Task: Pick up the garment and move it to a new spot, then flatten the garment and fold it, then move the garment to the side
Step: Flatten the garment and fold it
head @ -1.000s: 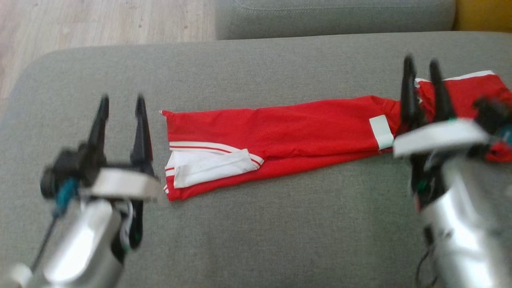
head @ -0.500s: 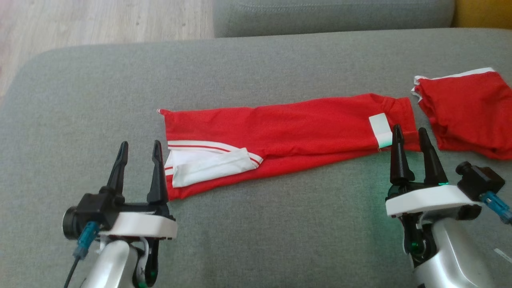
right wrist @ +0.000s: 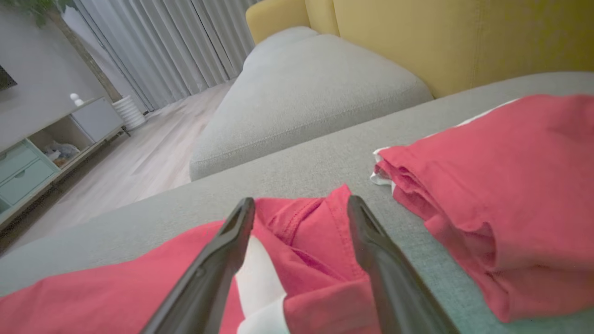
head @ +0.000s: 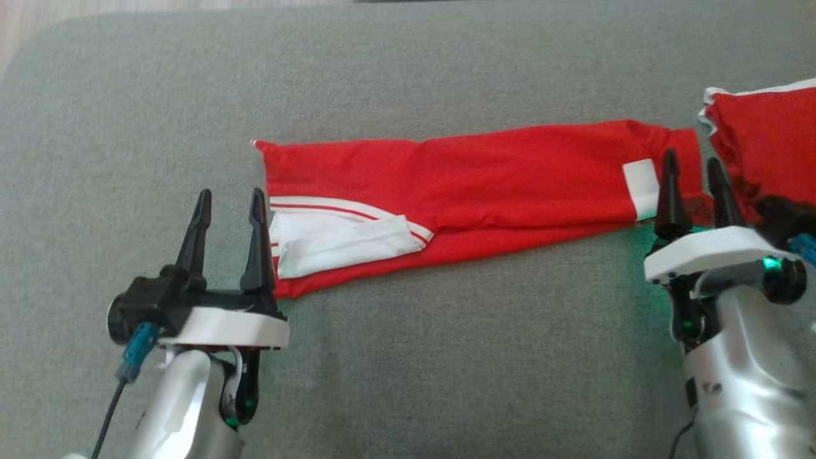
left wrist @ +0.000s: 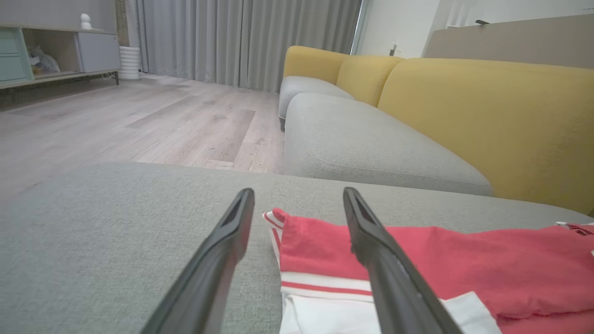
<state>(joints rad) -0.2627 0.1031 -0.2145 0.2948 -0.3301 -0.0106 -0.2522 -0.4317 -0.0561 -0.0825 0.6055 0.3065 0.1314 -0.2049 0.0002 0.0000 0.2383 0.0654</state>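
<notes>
Our left gripper [head: 230, 191] sits at the left end of the red garment [head: 484, 178], fingers apart and holding nothing — one finger over the bare grey cushion [head: 408, 357], the other over the garment's white-striped edge. We see the garment lying as a long, narrow folded strip across the cushion, with a white panel [head: 344, 245] turned up at its left end and a small white patch [head: 639, 182] near its right end. Our right gripper [head: 690, 157] is at that right end, likewise spread and empty, its fingers straddling the bunched red cloth just beside the patch (whether the tips press on the fabric, we cannot tell). A second red bundle [head: 765, 134] lies just to the right, apart from the strip. From the wrist views we make out a yellow sofa back [left wrist: 487, 116] and a pale wood floor [left wrist: 139, 120] behind the cushion.
</notes>
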